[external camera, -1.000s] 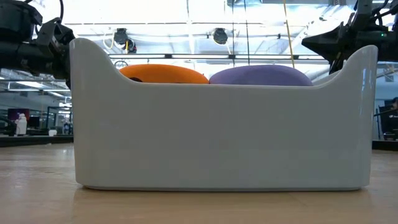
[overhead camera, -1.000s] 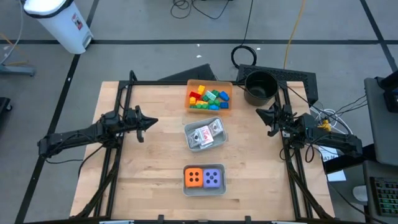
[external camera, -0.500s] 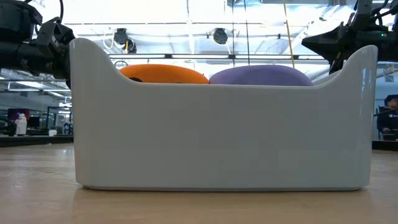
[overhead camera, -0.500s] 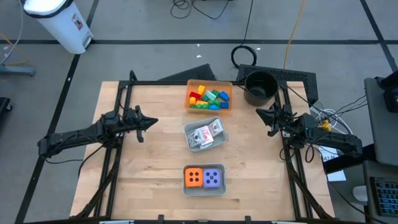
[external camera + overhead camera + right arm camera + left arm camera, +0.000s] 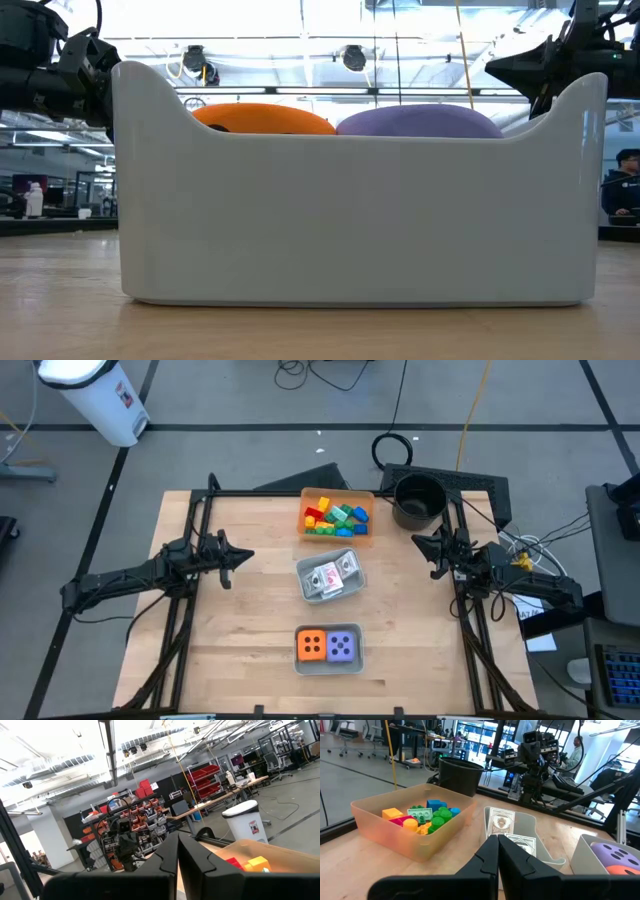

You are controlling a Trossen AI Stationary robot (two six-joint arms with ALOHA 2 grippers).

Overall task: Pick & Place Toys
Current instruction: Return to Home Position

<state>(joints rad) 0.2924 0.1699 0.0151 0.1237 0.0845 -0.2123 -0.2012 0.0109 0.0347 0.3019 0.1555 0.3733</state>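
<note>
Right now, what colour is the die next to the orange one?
Purple. The purple die shows best in the high view.

Table [image 5: 250,610] is lit brightly and evenly from overhead; only faint, soft shadows are cast on the wood. Glare is seen on the white bin [image 5: 100,405] at the high view's corner, where its top is washed out. In the low view, ceiling lights [image 5: 300,25] are blown out to white behind the grey tray [image 5: 350,220], whose near wall is left in flat shade. The ceiling [image 5: 45,745] in the right wrist view is likewise overexposed, and the right gripper [image 5: 177,842] is rendered near-black against it.
</note>
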